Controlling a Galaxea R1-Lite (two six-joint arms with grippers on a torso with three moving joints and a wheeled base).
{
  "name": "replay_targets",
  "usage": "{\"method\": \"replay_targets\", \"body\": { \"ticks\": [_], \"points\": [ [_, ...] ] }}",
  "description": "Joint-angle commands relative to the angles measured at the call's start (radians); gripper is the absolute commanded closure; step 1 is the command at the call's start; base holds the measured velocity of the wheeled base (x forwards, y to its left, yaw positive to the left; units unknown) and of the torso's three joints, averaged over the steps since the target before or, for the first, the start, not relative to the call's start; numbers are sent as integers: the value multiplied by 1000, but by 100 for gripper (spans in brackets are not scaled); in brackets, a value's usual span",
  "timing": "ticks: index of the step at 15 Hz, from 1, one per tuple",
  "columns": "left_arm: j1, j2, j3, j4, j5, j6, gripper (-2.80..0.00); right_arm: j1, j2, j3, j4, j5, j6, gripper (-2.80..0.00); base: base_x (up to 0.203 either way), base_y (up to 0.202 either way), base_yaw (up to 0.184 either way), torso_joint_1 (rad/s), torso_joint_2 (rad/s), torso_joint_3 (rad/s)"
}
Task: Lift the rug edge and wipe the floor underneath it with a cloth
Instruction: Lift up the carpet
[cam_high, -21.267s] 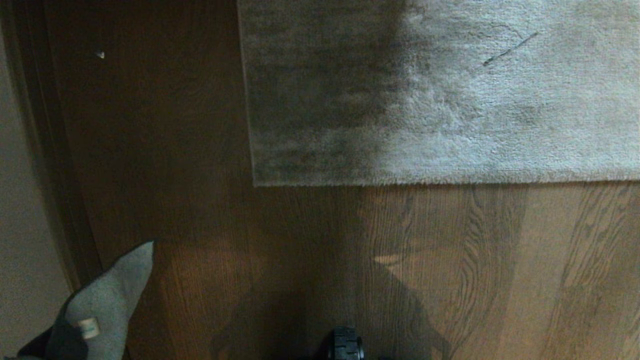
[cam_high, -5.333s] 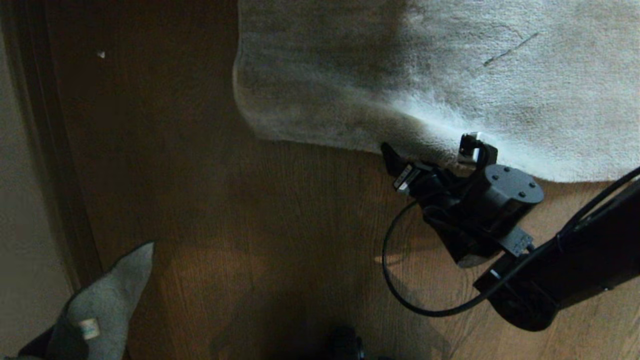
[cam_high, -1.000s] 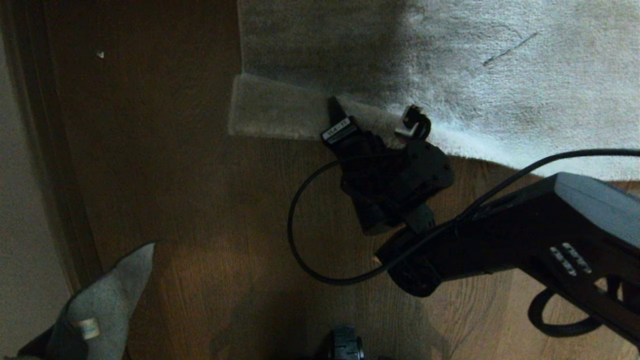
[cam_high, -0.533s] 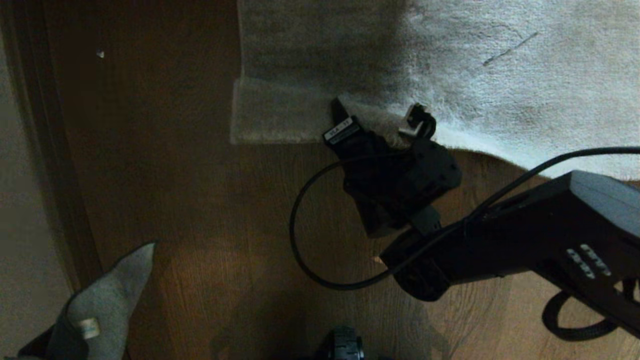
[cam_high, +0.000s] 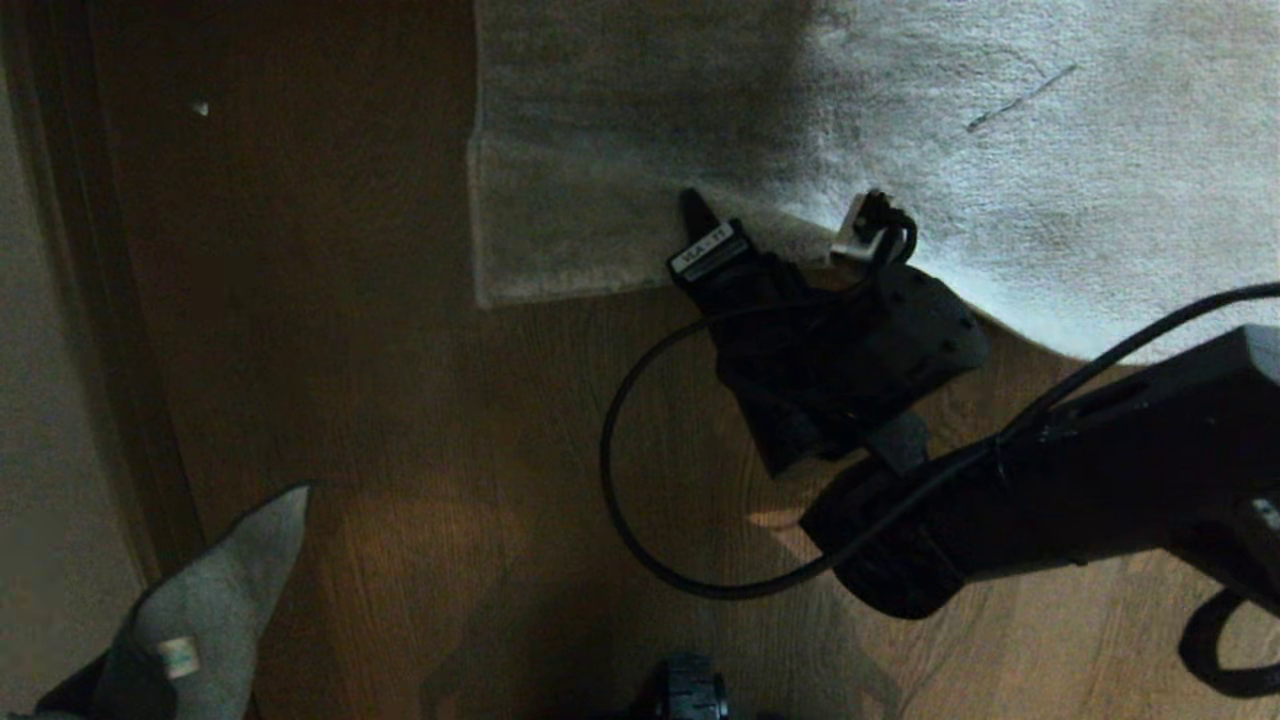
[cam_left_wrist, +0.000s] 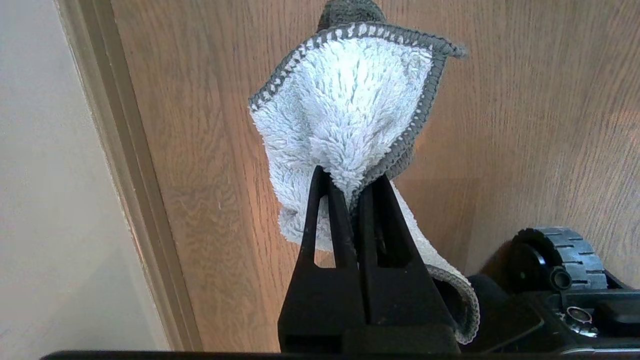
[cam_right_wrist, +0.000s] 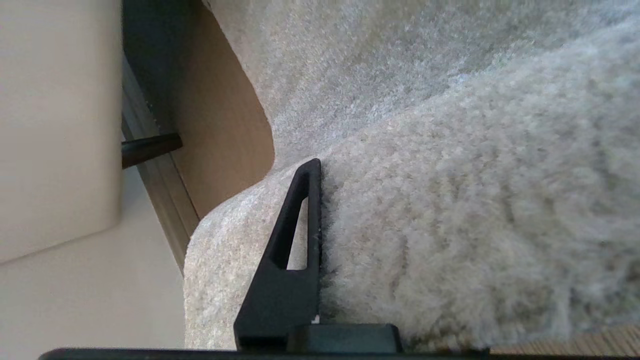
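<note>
Pinching rug edge (cam_high: 760, 235) near corner, right gripper (cam_high: 775, 225) jaws clamped on folded pile above floor (cam_high: 450, 420). Left gripper (cam_left_wrist: 345, 187) clamped cloth (cam_left_wrist: 345, 105) low at left. Risk: shallow bite, heavy rug could slip free.

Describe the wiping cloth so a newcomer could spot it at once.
Start at the big pale rug on the brown wood floor, then look to the near left corner by the wall. There the cloth hangs pinched in the left gripper: small, fluffy, pale grey, dark-stitched border, tiny whitish tag.
</note>
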Motion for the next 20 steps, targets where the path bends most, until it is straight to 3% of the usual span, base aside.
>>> {"method": "replay_targets", "body": {
  "ticks": [1, 12, 20],
  "points": [
    [0, 0, 0, 0, 0, 0, 0, -2, -42, 24, -49, -4, 2, 0, 0, 0, 0, 0, 0, 0],
    [0, 0, 0, 0, 0, 0, 0, -40, -78, 25, -49, -7, 3, 0, 0, 0, 0, 0, 0, 0],
    [-1, 0, 0, 0, 0, 0, 0, -113, -131, 17, -49, -10, 19, 0, 0, 0, 0, 0, 0, 0]
  ]
}}
